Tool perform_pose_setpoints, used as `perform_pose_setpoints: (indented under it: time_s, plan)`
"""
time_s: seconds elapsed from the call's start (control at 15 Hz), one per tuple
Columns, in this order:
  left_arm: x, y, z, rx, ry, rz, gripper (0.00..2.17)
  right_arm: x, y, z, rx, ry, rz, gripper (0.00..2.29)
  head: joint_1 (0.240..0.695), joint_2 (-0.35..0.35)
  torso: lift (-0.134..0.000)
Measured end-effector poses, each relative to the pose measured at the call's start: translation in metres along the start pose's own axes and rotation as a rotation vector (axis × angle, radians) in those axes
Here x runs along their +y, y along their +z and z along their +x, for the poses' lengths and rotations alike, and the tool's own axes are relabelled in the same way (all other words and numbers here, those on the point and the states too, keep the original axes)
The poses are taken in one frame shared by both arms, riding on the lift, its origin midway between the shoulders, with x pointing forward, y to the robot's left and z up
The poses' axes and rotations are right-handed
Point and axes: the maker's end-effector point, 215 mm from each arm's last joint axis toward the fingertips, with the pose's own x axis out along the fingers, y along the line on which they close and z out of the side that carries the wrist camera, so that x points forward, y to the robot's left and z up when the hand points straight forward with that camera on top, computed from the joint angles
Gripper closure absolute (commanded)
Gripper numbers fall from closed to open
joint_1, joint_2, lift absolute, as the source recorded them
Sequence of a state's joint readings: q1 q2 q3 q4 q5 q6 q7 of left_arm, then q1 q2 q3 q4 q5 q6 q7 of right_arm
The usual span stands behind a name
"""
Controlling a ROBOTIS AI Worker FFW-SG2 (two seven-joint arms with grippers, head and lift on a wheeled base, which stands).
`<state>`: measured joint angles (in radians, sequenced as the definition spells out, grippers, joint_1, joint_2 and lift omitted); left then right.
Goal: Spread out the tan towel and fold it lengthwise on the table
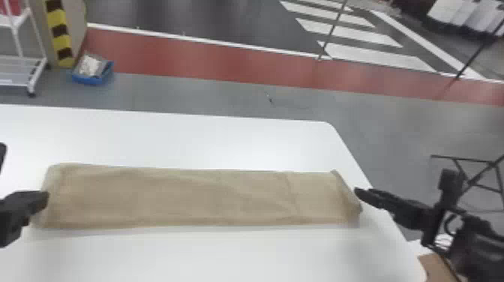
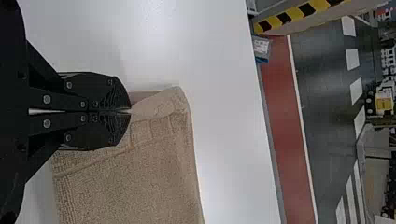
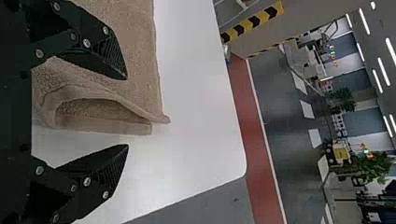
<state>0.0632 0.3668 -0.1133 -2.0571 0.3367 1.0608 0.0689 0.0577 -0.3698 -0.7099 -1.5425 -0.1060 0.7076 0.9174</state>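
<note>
1. And the tan towel (image 1: 195, 197) lies in a long strip across the table (image 1: 187, 138): spread out, lengthwise fold apparently made!
2. Left hand (image 2: 130, 110), fingers together at one end, seemingly pinching the edge.
3. Right hand (image 3: 126, 112), fingers apart around the other end, where the layers gape.
4. Left to do, I'd say: tidy those ends, let go.

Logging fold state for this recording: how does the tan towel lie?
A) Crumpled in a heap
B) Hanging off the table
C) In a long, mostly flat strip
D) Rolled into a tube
C: the tan towel stretches long and narrow across the white table.
</note>
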Motion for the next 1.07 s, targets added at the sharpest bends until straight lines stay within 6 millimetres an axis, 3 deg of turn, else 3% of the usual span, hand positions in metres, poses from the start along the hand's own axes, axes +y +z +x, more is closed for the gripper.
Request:
perform_pose_setpoints:
  time_s: [0.4, 0.6, 0.73, 0.8, 1.07]
  plan:
    - [0.001, -0.003, 0.002, 0.006, -0.003, 0.002, 1.36, 0.019, -0.018, 0.032, 0.066, 0.023, 0.014, 0.42, 0.695, -0.316, -0.124]
    - [0.002, -0.004, 0.002, 0.006, -0.002, 0.002, 1.36, 0.02, -0.02, 0.043, 0.091, 0.009, 0.023, 0.66, 0.695, -0.309, -0.124]
    - [0.002, -0.004, 0.002, 0.006, -0.002, 0.003, 1.36, 0.02, -0.02, 0.045, 0.095, 0.01, 0.032, 1.3, 0.695, -0.307, -0.124]
    - [0.002, -0.004, 0.002, 0.006, -0.002, 0.003, 1.36, 0.021, -0.022, 0.045, 0.101, 0.012, 0.043, 1.46, 0.695, -0.306, -0.124]
    - [0.003, -0.004, 0.002, 0.007, 0.001, 0.006, 1.36, 0.021, -0.015, 0.036, 0.07, 0.03, 0.052, 1.51, 0.695, -0.309, -0.124]
